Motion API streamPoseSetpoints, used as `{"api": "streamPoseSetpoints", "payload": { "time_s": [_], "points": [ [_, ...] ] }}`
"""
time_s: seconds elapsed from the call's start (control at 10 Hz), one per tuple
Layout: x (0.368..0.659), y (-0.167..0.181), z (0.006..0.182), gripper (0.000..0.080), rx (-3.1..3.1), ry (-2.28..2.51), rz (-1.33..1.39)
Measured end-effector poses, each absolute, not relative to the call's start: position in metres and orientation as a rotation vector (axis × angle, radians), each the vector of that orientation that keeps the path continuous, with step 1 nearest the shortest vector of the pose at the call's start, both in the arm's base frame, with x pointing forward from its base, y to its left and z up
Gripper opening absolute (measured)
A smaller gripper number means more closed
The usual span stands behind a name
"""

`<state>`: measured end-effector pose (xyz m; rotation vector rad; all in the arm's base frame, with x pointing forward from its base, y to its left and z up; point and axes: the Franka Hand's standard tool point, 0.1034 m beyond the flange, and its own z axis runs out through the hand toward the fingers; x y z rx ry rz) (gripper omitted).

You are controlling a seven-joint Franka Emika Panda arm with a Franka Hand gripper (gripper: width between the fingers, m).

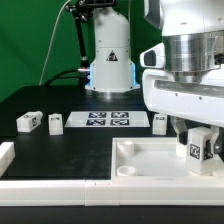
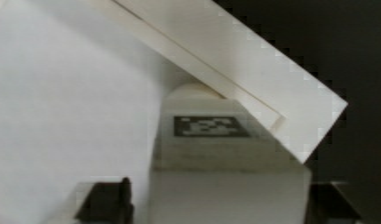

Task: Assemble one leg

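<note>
My gripper [image 1: 198, 140] is at the exterior view's right, shut on a small white leg [image 1: 196, 150] with a square tag on its face. It holds the leg upright over the right part of the large white tray-like part [image 1: 140, 170], close to its rim; whether the leg touches it is unclear. In the wrist view the leg [image 2: 222, 150] runs between my dark fingers [image 2: 109, 202], its tag facing the camera, with the tray-like part's flat face [image 2: 62, 110] and slanting rim behind it. Three more legs lie on the black table: two at the left [image 1: 28, 121] [image 1: 56, 122] and one near my gripper [image 1: 160, 122].
The marker board [image 1: 110, 120] lies flat on the table between the loose legs. The arm's white base [image 1: 110, 60] stands behind it. A white border [image 1: 6, 158] edges the table's front left.
</note>
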<state>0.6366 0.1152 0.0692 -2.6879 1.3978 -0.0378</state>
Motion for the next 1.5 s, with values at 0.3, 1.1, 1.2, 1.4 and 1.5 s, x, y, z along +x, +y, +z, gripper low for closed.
{"api": "streamPoseSetpoints", "payload": {
  "time_s": [0.3,1.1,1.2,1.4,1.5],
  "points": [
    [0.638,0.12,0.073,0.0637,-2.829,1.083,-0.063],
    [0.636,0.128,0.069,0.0648,-3.128,-0.278,-0.127],
    [0.636,0.127,0.068,0.0648,-3.116,-0.458,-0.125],
    [0.636,0.125,0.068,0.0648,-3.088,-0.649,-0.123],
    [0.636,0.125,0.068,0.0559,-3.09,-0.639,-0.123]
  ]
}}
